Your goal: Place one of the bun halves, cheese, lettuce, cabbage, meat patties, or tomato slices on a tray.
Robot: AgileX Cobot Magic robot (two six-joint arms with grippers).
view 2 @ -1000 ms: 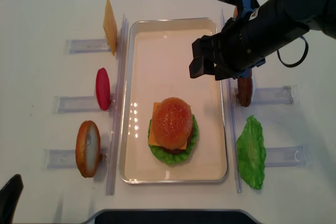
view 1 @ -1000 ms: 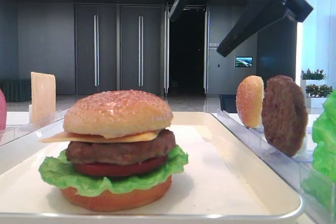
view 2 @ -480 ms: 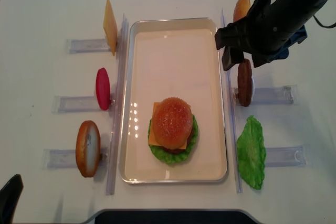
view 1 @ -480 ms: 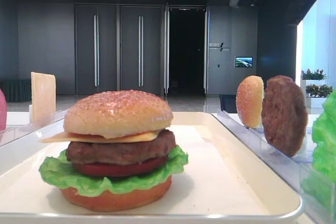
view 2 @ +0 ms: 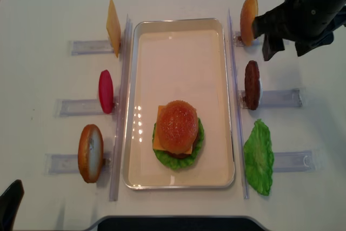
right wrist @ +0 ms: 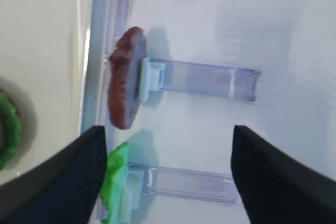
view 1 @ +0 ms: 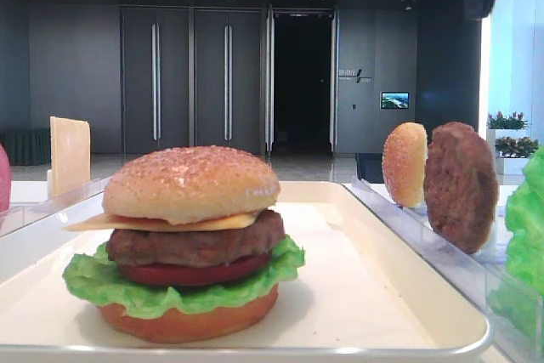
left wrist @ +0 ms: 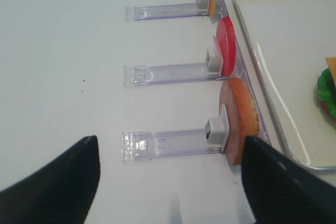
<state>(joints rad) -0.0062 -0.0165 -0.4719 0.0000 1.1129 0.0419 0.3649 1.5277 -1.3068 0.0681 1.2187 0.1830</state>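
On the cream tray (view 2: 178, 41) stands a stacked burger (view 2: 177, 133) capped by a sesame bun half (view 1: 191, 183). To its left, a cheese slice (view 2: 113, 27), a tomato slice (view 2: 106, 91) and a flat bun base (view 2: 90, 152) stand on edge in racks. A second bun half (view 2: 248, 20), a meat patty (view 2: 252, 85) and lettuce (view 2: 258, 157) are on the right. My right gripper (view 2: 264, 37) hovers open and empty beside the right bun half, above the patty (right wrist: 123, 85). My left gripper (left wrist: 169, 142) is open at the front left, short of the bun base's rack.
Clear plastic rails (view 2: 233, 101) run along both long sides of the tray, with short clear racks (view 2: 281, 98) sticking outward from them. The white table (view 2: 43, 4) lies bare to the far left and far right. A dark edge (view 2: 173, 223) borders the table's front.
My right arm has swung from above the tray to the right and back, over the right racks, with its gripper still open. The burger and my left gripper have not moved.
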